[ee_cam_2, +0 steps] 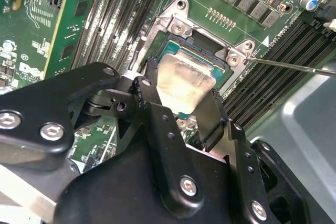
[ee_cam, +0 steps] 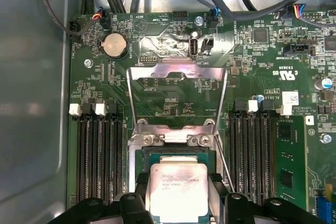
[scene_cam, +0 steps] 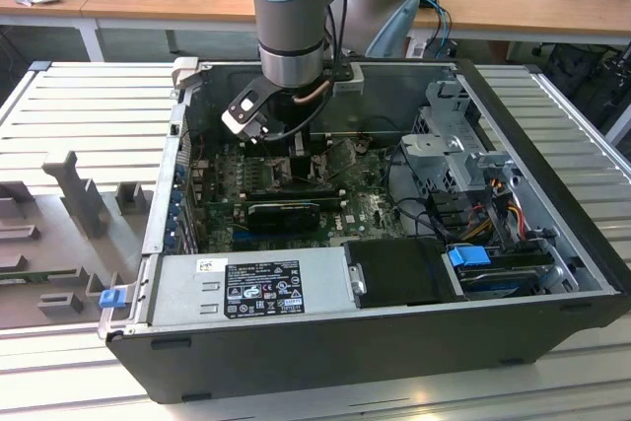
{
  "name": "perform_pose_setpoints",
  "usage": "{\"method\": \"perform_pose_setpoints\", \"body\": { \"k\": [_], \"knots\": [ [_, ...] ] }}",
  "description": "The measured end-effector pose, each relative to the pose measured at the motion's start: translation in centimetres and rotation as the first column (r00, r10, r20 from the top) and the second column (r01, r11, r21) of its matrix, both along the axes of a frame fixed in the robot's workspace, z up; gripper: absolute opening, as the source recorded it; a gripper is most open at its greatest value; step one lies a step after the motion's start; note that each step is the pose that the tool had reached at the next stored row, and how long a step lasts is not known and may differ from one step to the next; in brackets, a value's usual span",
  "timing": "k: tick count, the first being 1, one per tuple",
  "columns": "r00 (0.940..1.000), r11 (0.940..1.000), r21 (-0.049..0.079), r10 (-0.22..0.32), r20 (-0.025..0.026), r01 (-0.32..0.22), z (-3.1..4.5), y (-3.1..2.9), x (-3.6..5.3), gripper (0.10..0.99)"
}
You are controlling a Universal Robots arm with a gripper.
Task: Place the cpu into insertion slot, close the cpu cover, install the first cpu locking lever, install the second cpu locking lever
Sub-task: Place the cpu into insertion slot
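In both wrist views the cpu (ee_cam_2: 185, 83) (ee_cam: 176, 188), a flat square chip with a pale silvery face, sits between my two black fingers. My gripper (ee_cam_2: 181, 93) (ee_cam: 177, 183) is shut on its opposite edges. The cpu is right over the insertion slot (ee_cam_2: 190, 42) (ee_cam: 142, 157), whose dark frame and silver rim show around it; whether it is fully seated I cannot tell. The cpu cover (ee_cam: 176, 72) is swung open and lies back beyond the slot. A thin locking lever (ee_cam_2: 294, 66) (ee_cam: 222, 153) stands free beside the slot. In the exterior view my gripper (scene_cam: 301, 150) reaches down into the case.
Long black memory slots (ee_cam: 97, 156) (ee_cam: 260, 150) flank the socket on both sides. A black card (scene_cam: 286, 212) lies on the board near my wrist. The power supply (scene_cam: 251, 288), drive cage (scene_cam: 449, 150) and cables (scene_cam: 493, 204) crowd the case (scene_cam: 552, 327).
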State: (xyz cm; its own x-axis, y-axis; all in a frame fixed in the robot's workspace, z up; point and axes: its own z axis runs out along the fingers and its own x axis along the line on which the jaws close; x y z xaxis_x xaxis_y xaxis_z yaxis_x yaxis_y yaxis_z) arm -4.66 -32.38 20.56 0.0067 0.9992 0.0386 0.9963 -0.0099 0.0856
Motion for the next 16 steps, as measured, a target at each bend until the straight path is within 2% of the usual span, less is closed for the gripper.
{"method": "perform_pose_setpoints", "body": {
  "k": [5,12,14,15,16],
  "knots": [
    [1.0000,1.0000,0.000,0.000,-0.0028,0.000,-0.26,0.14,0.01,0.525],
    [1.0000,1.0000,0.000,0.000,-0.0033,0.000,-0.40,0.14,0.01,0.525],
    [1.0000,1.0000,0.000,0.000,-0.0033,0.000,-0.40,0.14,0.02,0.541],
    [1.0000,1.0000,0.000,0.000,-0.0032,0.000,-0.40,0.14,0.03,0.604],
    [1.0000,1.0000,0.001,-0.001,-0.0031,0.001,-0.40,0.15,0.04,0.604]
  ]
}}
